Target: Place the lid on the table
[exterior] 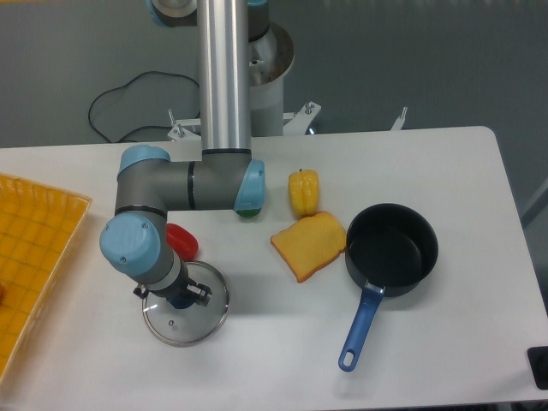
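The lid (190, 320), round clear glass with a metal rim and a dark blue knob, is at the front left of the white table (445, 171), level and at or just above its surface. My gripper (177, 296) points straight down over the lid's middle and is shut on the knob, with the wrist hiding most of the fingers. The lid's far edge is hidden under the wrist.
A dark saucepan (391, 247) with a blue handle stands at the right. A yellow bread slice (309, 244), a yellow pepper (303, 191), a red item (182, 241) and a green item (248, 208) lie around the middle. A yellow gridded tray (34, 248) is on the left edge.
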Robot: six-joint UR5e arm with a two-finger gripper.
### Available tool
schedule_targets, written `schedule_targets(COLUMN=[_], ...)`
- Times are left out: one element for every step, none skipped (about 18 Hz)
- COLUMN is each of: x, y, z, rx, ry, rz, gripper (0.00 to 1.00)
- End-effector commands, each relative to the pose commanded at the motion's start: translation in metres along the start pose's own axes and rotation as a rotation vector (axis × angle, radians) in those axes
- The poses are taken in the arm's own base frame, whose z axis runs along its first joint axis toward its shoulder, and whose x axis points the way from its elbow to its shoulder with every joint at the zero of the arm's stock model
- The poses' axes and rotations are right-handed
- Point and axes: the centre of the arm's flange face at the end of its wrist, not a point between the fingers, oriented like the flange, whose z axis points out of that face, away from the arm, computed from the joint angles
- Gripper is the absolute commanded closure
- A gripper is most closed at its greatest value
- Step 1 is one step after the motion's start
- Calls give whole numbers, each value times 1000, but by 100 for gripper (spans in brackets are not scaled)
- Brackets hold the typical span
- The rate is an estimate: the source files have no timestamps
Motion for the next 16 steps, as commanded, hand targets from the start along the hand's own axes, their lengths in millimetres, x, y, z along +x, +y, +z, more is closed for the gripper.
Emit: schedule_targets(x=[-1, -1, -1, -1, -3, -3, -5, -7, -10, -11, -10, -9, -8, -9, -9, -11], y=[0, 0, 0, 0, 1, 2, 3, 2, 1, 4, 6, 10, 12, 14, 17, 19], z=[0, 1, 0, 0, -4, -8, -19, -35, -47, -60, -61, -62, -65, -70, -75, -78], rx=[1, -1, 1, 1, 8, 11, 23, 45, 52, 60, 56, 50, 50, 55, 58, 52], ry=[2, 2, 2, 3, 0, -5, -22, -46, -75, -92, -91, -97, -98, -103, -106, -104], rz=[-1, -1, -2, -2, -7, -7, -6, 2, 38, 115, 155, 180, 200, 223, 252, 285], gripper=[0, 0, 0, 0, 0, 0, 0, 0, 0, 0, 0, 0, 0, 0, 0, 0])
